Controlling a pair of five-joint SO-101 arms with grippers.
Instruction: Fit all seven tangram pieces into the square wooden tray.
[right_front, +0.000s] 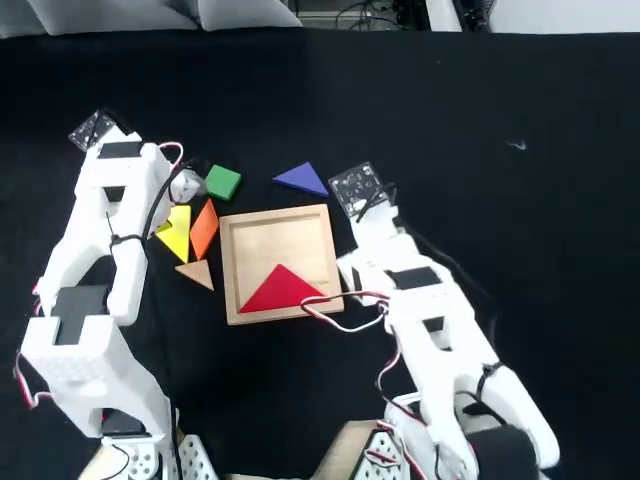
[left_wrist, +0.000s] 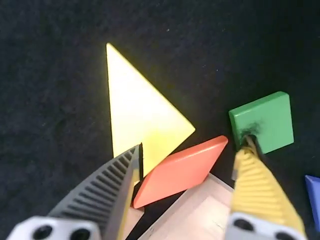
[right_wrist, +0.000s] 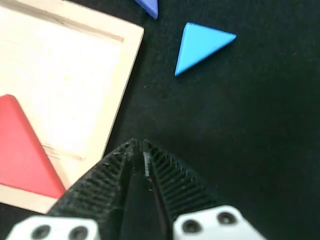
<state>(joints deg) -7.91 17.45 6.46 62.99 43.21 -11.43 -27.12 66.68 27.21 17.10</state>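
- I see the red triangle lying inside the square wooden tray, against its near rim.
- The yellow triangle, orange parallelogram and tan triangle lie just outside the tray, on the left arm's side.
- The green square and dark blue triangle sit beyond the tray's far rim.
- The left gripper is spread wide astride the orange parallelogram.
- The right gripper is pinched together on nothing beside the tray, near a light blue triangle.

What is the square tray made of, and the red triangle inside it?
The tray looks like pale, unpainted wood: faint grain lines show on its floor. The red triangle is smooth and evenly coloured, maybe painted wood or plastic; I can't tell.
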